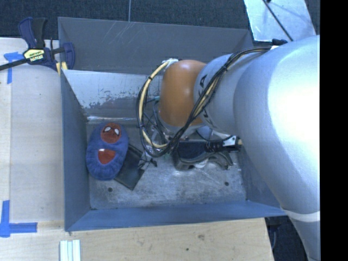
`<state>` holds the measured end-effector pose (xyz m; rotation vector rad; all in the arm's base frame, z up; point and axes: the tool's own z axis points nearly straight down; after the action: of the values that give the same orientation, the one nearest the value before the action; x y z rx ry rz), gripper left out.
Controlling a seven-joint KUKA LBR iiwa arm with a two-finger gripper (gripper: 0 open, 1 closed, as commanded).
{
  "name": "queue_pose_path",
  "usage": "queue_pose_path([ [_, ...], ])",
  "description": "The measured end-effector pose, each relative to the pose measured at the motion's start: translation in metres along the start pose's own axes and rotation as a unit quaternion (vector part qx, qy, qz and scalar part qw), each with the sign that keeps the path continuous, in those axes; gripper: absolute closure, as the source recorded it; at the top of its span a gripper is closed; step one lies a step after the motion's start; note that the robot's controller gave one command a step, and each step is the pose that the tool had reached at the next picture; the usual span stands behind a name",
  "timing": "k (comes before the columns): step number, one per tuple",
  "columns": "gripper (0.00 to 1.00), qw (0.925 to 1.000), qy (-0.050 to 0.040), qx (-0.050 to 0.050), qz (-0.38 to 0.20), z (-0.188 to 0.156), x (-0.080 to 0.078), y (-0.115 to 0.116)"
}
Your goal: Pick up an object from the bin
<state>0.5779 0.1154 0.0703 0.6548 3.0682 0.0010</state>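
Layout of the bin (73, 145). The arm's wrist (182, 94) reached in from the right and hung above the middle of the floor. A plush slipper (107, 151) lay at the floor's left; a flat block (129, 171) lay just beside it on the right, nearer the front wall. A rounded object (190, 151) sat right of the block, partly beneath the wrist.

Strong glare on the white arm (283, 124), bin floor (179, 192) dimmer, light probably from above, soft shadows
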Motion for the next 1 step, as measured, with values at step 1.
queue_pose_path([
  [1,0.0,1.0,-0.0004,0.0,-0.001,-0.0002,-0.0009,0.0001],
])
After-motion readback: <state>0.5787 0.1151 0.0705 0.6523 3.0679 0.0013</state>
